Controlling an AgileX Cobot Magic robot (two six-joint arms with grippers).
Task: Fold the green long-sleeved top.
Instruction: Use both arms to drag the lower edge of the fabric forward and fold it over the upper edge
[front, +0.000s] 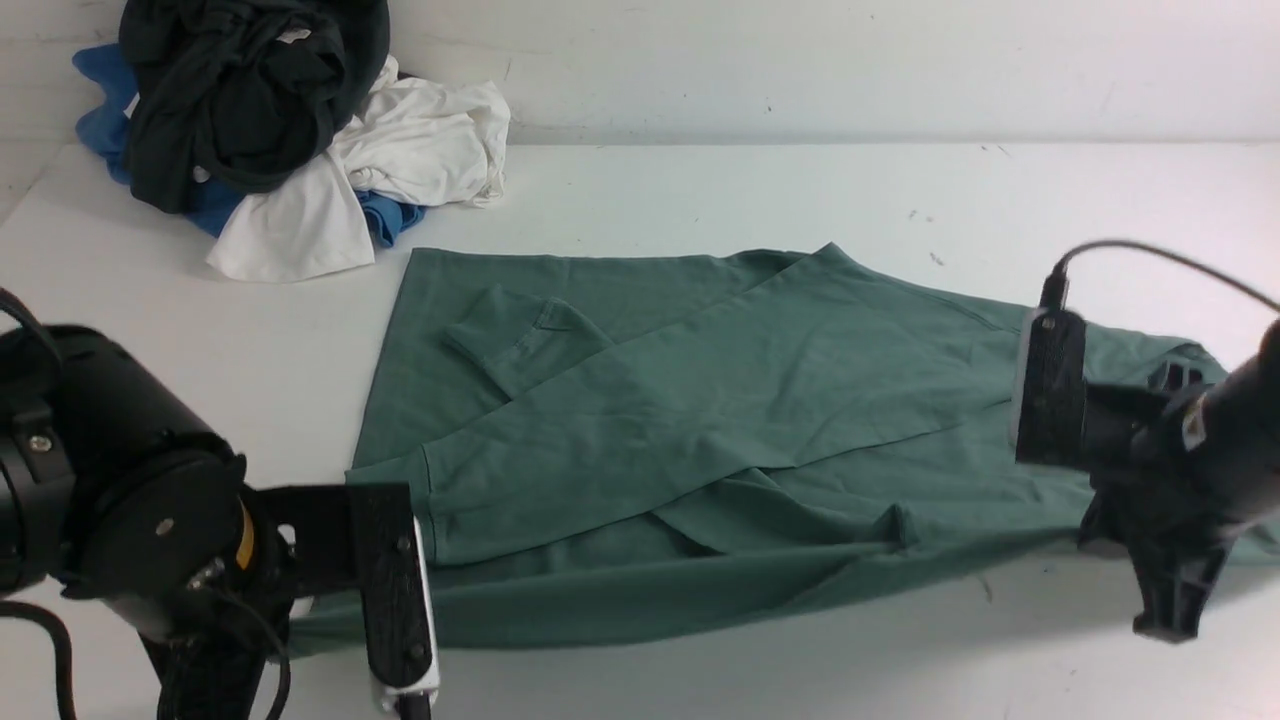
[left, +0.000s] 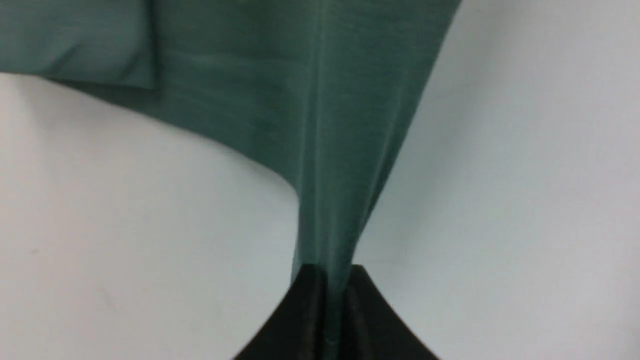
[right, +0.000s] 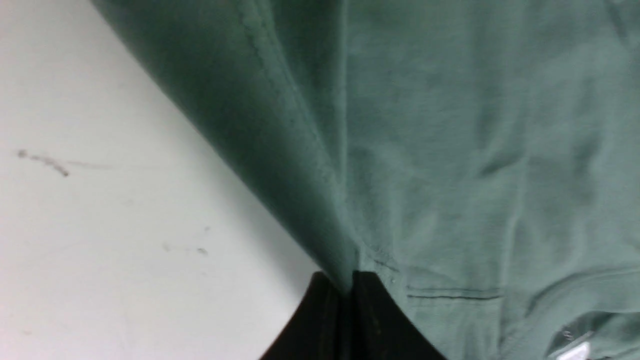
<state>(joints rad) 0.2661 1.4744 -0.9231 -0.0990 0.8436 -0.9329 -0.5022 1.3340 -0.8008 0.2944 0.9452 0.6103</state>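
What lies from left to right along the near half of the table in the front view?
The left gripper, pinching the top's corner → green long-sleeved top, spread out between both arms → right gripper, pinching its opposite end.

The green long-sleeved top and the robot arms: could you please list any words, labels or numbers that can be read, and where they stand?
No text can be read.
White tag on the green long-sleeved top: too blurred to read.
Yellow sticker on the left arm: too small to read.
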